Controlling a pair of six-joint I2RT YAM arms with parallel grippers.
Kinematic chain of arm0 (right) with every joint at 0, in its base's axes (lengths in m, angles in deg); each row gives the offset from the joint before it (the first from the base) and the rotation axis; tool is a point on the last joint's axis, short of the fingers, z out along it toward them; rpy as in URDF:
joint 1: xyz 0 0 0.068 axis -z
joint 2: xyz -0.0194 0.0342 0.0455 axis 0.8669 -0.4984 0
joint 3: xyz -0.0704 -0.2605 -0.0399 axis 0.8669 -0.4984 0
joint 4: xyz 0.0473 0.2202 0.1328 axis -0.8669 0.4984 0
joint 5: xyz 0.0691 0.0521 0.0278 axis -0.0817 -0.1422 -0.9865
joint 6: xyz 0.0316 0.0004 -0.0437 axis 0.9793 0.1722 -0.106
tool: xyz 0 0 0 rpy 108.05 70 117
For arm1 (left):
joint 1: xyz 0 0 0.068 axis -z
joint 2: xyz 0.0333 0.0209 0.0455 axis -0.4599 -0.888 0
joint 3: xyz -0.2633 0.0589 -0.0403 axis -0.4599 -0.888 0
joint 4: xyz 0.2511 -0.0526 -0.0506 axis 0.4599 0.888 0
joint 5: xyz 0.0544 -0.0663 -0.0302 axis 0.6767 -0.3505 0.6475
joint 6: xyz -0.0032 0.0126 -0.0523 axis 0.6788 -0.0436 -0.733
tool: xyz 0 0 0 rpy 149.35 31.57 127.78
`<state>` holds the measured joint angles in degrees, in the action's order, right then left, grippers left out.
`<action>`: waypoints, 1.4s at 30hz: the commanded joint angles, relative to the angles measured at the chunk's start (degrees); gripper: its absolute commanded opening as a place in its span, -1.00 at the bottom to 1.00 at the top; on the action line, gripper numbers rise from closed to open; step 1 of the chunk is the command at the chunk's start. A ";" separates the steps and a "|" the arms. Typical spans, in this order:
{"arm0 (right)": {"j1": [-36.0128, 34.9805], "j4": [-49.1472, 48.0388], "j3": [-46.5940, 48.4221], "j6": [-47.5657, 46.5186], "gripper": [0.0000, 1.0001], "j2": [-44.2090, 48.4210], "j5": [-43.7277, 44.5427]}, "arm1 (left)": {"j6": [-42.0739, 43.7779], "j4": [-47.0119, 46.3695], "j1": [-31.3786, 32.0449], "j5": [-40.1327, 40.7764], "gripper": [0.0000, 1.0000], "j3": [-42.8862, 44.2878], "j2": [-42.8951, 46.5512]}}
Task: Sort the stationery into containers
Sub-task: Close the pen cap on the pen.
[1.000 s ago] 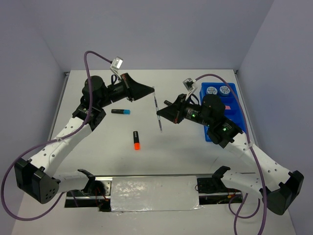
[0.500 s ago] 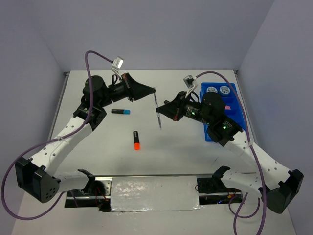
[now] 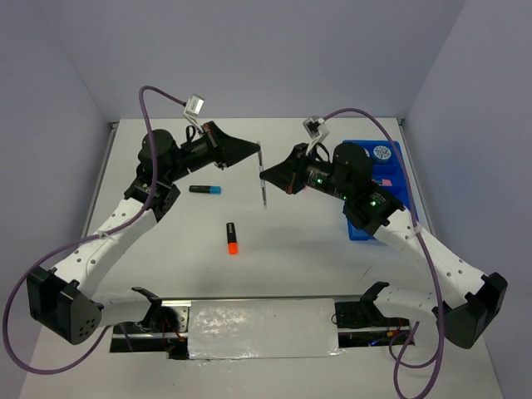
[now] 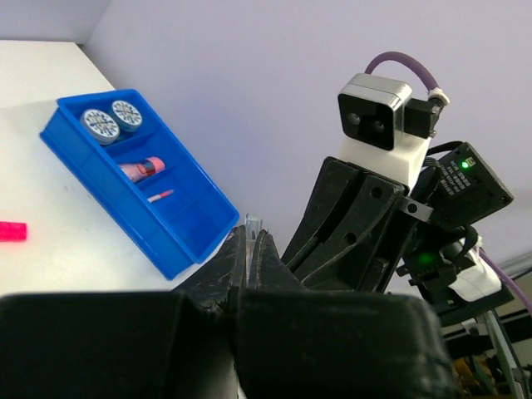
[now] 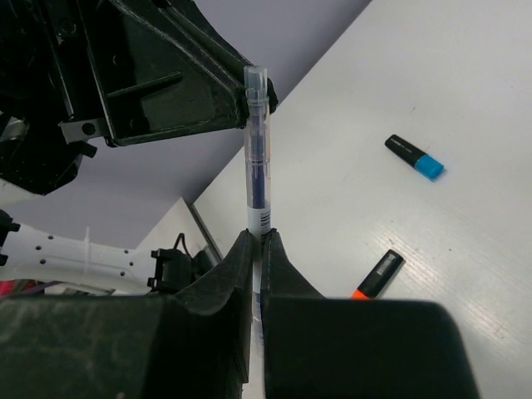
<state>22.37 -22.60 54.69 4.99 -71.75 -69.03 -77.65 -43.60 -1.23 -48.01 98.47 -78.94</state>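
Meeting in mid-air left of the blue tray [image 3: 404, 176]: both arms reach inward and their tips converge on one pen [image 3: 265, 194].

- The left arm [image 3: 125, 223] is stretched out, wrist about level. The left gripper [image 3: 259, 150] is at the pen's top end, fingers narrow, and the left wrist view shows the pen end poking up between them.
- The right arm [image 3: 416, 245] is bent over the tray's left half. The right gripper [image 3: 264, 176] is clamped tight on the barrel lower down.
- The pen is near vertical, a clear barrel with blue inside, off the table [image 3: 166, 258].
- In the tray, two patterned discs [image 4: 112, 120] sit in the end compartment, a pink case [image 4: 143, 169] in the next, and a thin pink pen [image 4: 160, 196] in the one after.
- Well left of the tray, a blue-ended marker [image 3: 204, 189] and an orange-ended marker [image 3: 233, 238] lie flat and apart.
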 commanded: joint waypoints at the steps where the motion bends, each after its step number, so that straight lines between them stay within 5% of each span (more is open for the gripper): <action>1: 0.21 -9.23 6.30 -3.79 -1.00 -1.35 2.59 | 2.27 3.36 1.27 -4.86 -1.00 -0.99 1.53; 5: -0.06 -9.76 7.27 -7.84 -1.00 -2.50 -4.78 | 6.84 10.05 1.27 -3.29 -0.76 2.69 2.23; 8: -0.06 -9.24 4.99 -9.77 -1.00 -1.45 -5.24 | 11.07 14.26 1.27 -1.96 -0.13 7.52 2.50; 11: 0.03 -7.57 4.99 -9.60 -1.00 -0.83 -5.93 | 13.01 14.90 1.27 -2.48 0.00 9.20 1.97; 15: -0.06 -7.30 4.99 -8.55 -1.00 -0.48 -6.38 | 11.61 12.18 1.27 -3.63 -0.03 8.77 1.09; 21: -0.06 -7.22 5.69 -7.49 -1.00 -0.21 -7.08 | 9.50 8.13 1.27 -5.47 -0.39 7.98 0.12; 25: -0.06 -7.74 7.53 -5.92 -1.00 -1.18 -9.44 | 9.40 7.95 1.18 -6.44 -0.95 8.41 -0.40; 27: -0.06 -8.09 7.62 -5.56 -1.00 -1.53 -11.63 | 9.49 7.95 1.27 -7.49 -1.00 8.85 -0.40; 28: 0.20 -8.62 7.62 -5.30 -0.64 -1.97 -12.61 | 9.41 7.95 1.27 -7.85 -1.00 9.29 -0.23; 30: 0.56 -9.06 7.10 -4.86 -0.31 -2.67 -15.93 | 9.49 7.51 1.27 -8.99 -1.00 10.08 -0.31; 35: 0.73 -11.43 5.78 -3.01 -0.14 -4.26 -19.03 | 9.06 6.38 1.27 -13.21 -1.00 12.81 -0.40; 38: 0.82 -12.22 5.78 -2.75 -0.45 -3.99 -19.03 | 8.09 4.88 1.27 -14.00 -1.00 12.90 -0.32; 40: 0.82 -11.61 6.13 -3.01 -0.82 -4.26 -19.03 | 7.12 3.39 1.18 -14.87 -1.00 12.64 -0.23; 42: 0.82 -11.78 6.13 -2.75 -1.00 -3.99 -18.86 | 6.42 2.59 1.27 -15.41 -0.82 12.46 -0.23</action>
<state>23.02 -31.67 59.06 2.55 -76.25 -87.04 -68.80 -35.49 -0.24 -59.94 109.29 -79.62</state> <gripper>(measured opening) 0.175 0.220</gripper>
